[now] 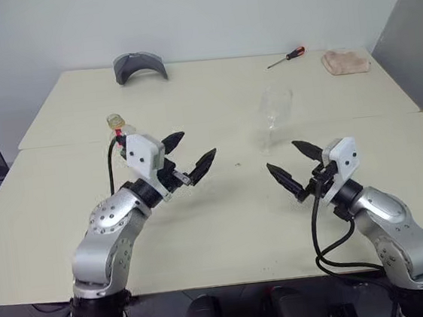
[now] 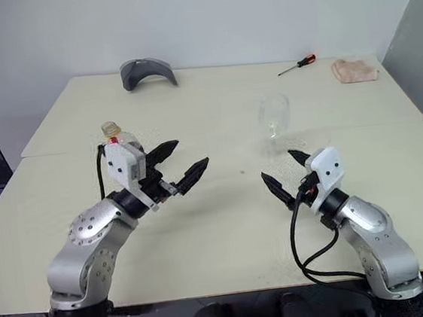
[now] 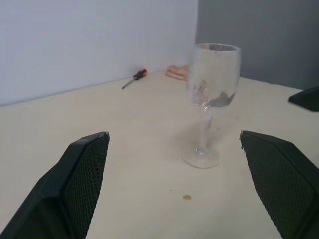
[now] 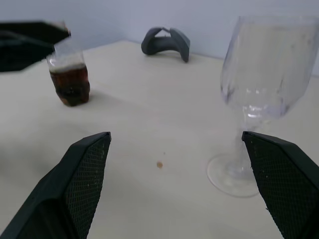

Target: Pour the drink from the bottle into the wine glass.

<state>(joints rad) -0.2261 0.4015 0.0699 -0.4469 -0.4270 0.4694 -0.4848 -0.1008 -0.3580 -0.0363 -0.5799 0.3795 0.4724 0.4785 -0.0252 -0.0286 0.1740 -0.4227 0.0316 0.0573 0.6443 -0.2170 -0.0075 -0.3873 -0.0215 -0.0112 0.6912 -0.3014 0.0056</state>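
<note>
While one bottle [image 4: 70, 79] stands, one wine glass [image 2: 274, 121] stands.

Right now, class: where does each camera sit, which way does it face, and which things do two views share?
Head stereo pair: looks forward and down over the table, with left gripper and right gripper open.
Left wrist: along its fingers toward the wine glass and screwdriver.
Right wrist: toward the bottle and the glass.
Both wrist views share the glass.
</note>
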